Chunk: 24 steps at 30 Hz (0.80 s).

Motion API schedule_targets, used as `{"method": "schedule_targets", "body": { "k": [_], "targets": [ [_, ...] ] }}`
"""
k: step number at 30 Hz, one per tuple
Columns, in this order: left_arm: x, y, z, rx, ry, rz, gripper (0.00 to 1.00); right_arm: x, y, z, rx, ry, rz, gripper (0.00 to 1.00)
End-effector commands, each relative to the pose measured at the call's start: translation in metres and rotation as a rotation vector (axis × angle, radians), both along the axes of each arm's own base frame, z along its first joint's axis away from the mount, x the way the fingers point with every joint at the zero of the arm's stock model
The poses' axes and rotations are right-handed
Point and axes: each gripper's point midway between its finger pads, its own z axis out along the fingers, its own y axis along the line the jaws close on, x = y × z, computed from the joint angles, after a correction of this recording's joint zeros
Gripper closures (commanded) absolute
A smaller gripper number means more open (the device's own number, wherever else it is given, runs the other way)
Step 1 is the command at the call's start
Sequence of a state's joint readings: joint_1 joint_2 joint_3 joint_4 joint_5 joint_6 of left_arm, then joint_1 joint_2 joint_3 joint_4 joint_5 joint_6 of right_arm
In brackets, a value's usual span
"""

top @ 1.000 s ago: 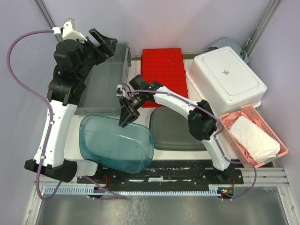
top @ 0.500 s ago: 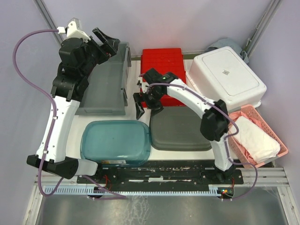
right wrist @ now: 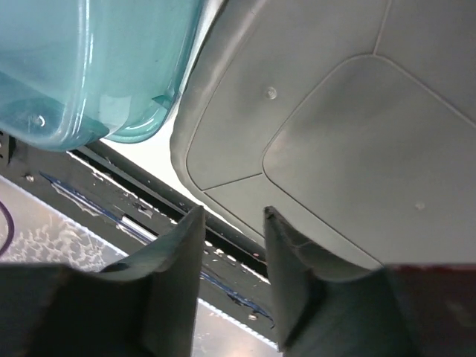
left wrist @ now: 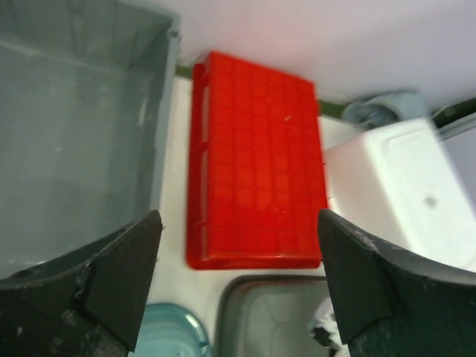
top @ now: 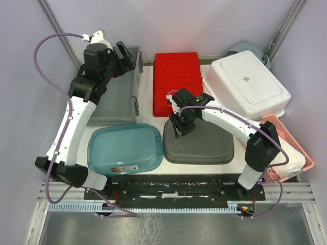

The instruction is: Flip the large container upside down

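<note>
Teal translucent plastic container was tilted up a second ago. It now lies flat on the table at lower left of the top view, apparently base up, with a sticker near its lower edge. Just beside its right edge: dark grey plastic tray.

Right pincer has let go and moved over that tray's upper left corner. Its fingers stand a narrow gap apart with nothing between them.

Left pincer is at upper left over the open grey plastic bin, fingers wide apart and empty.

Red gridded plastic crate at upper centre. Inverted white plastic tub at upper right.
</note>
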<state>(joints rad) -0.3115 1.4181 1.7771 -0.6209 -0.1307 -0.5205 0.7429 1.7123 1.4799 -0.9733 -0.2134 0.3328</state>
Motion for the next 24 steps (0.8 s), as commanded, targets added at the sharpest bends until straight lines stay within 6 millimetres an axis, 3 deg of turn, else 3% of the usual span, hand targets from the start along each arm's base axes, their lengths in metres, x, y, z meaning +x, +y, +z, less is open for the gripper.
{"method": "schedule_targets", "body": {
  "k": [1,4,7,11,14,19,24],
  "targets": [
    [0.006,0.011,-0.061,0.272,0.161,0.046,0.08,0.024,0.004,0.008,-0.002,-0.123,-0.031,0.58],
    [0.012,0.015,-0.089,0.418,0.233,0.084,0.07,0.044,-0.003,0.021,-0.038,-0.209,-0.092,0.5],
    [0.023,0.014,-0.111,0.475,0.294,0.084,0.08,0.064,-0.01,0.043,-0.047,-0.29,-0.153,0.31],
    [0.042,0.009,-0.143,0.553,0.405,0.063,0.12,0.082,-0.025,0.064,-0.054,-0.344,-0.22,0.2],
    [0.061,0.002,-0.159,0.574,0.442,0.036,0.15,0.09,-0.042,0.075,-0.057,-0.365,-0.266,0.17],
    [0.091,0.008,-0.195,0.502,0.509,-0.019,0.2,0.094,-0.068,0.082,-0.063,-0.38,-0.328,0.16],
    [0.106,0.013,-0.229,0.434,0.567,-0.083,0.33,0.09,-0.088,0.085,-0.076,-0.389,-0.367,0.16]
  ]
}}
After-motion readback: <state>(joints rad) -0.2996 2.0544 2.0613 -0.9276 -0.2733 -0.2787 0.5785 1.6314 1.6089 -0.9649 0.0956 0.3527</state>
